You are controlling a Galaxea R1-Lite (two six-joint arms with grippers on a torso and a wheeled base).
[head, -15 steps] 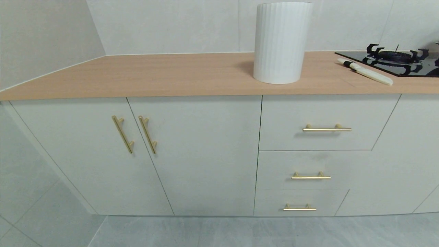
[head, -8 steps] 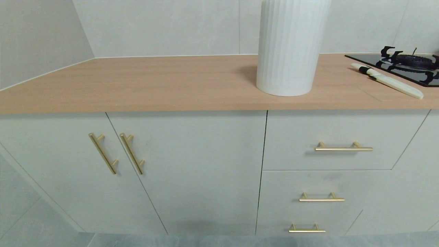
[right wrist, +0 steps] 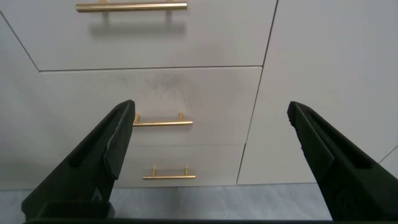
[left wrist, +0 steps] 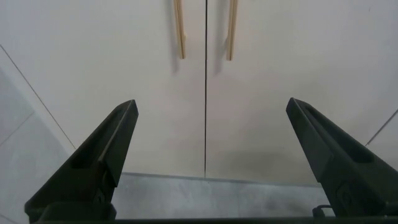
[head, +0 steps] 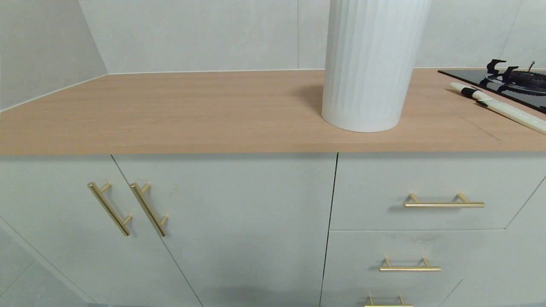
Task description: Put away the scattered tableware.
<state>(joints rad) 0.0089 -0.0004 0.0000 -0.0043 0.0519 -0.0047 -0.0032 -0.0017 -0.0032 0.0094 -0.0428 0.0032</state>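
Left claw [left wrist: 209, 104] and right claw [right wrist: 209, 105] wide apart, facing cabinet [head: 256, 213].

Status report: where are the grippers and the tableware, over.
Left gripper open, empty, facing cabinet doors. Right gripper open, empty, facing drawers. Knife on counter, right of white container.

My head camera sits close, looking down over the countertop [head: 170, 111] edge. My left wrist camera faces the doors [left wrist: 280, 106], right the drawers [right wrist: 155, 99]; head shares both.
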